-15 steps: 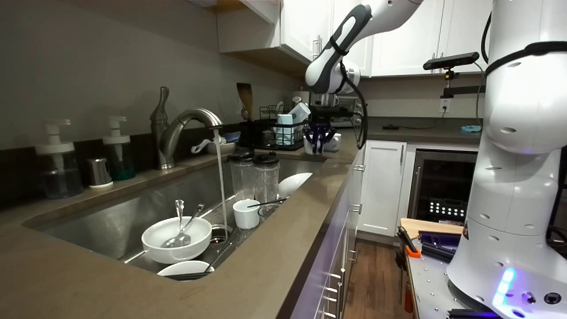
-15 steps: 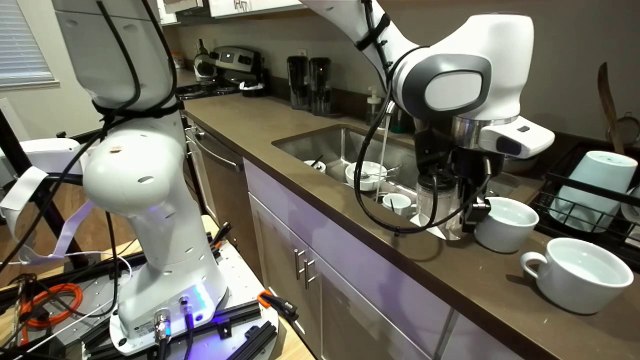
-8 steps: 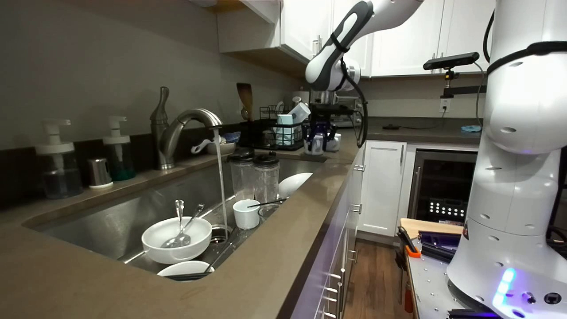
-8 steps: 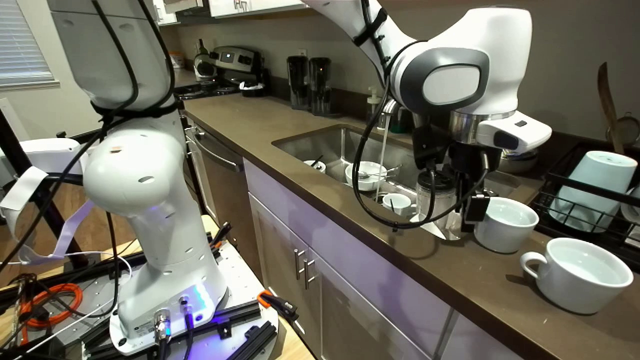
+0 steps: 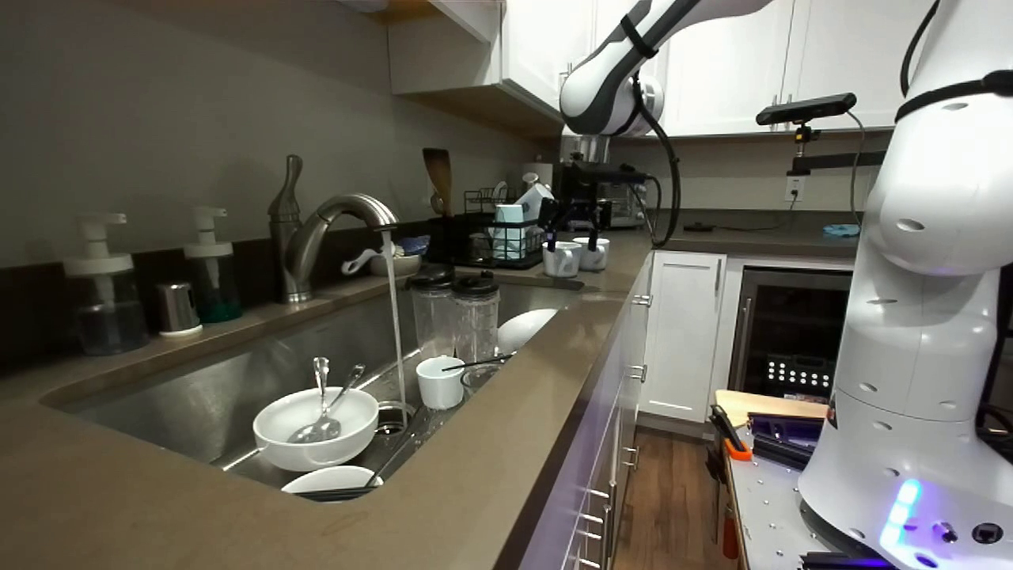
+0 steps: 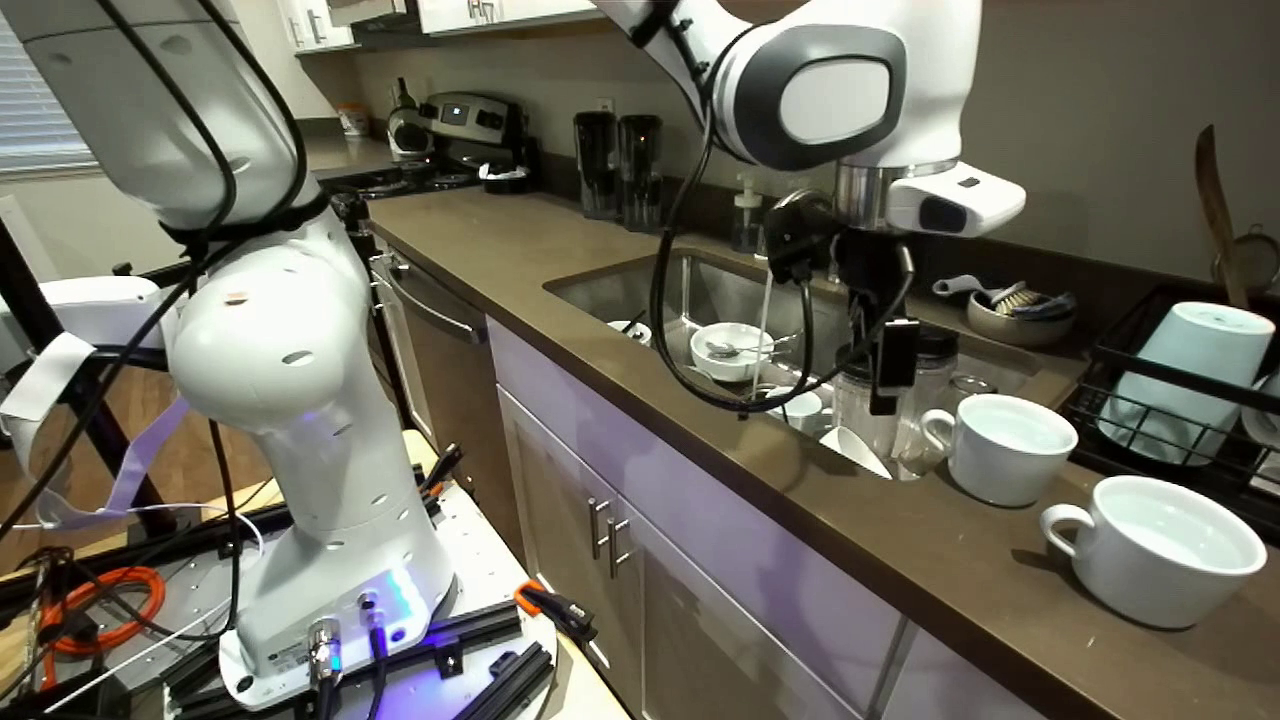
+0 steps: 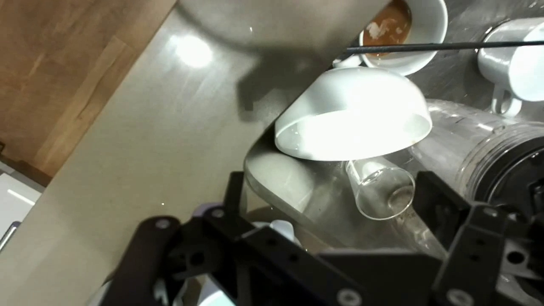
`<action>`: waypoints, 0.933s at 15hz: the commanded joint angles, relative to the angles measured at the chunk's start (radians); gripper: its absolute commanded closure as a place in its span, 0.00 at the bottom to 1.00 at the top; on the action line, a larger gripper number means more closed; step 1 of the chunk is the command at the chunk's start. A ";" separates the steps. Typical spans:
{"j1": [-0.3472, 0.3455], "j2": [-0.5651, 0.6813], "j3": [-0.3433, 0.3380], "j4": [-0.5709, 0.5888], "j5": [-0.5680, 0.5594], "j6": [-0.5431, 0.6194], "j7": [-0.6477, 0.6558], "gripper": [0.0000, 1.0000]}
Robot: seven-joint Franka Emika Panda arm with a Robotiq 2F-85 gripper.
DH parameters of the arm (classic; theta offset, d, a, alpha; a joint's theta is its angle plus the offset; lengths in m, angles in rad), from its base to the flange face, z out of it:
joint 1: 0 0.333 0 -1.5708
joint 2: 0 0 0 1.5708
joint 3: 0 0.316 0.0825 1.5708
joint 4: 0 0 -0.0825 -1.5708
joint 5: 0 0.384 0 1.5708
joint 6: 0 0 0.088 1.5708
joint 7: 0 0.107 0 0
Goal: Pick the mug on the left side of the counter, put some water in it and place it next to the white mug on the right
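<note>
Jaws spread near the mug; wrist view alone shows brown liquid.

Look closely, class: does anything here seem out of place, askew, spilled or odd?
Yes. In an exterior view, the faucet is running with no vessel under it, so its water pours straight into the sink. In the wrist view, a white bowl in the sink leans steeply on its side rather than sitting flat.

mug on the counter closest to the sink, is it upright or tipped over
Upright: in an exterior view the mug stands base-down on the counter, its open mouth facing up.
</note>
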 commanded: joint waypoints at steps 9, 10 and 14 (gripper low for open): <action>-0.031 -0.404 0.125 -0.290 -0.159 0.069 -0.006 0.00; -0.026 -0.426 0.128 -0.306 -0.151 0.072 -0.022 0.00; -0.026 -0.430 0.141 -0.300 -0.129 0.051 -0.055 0.00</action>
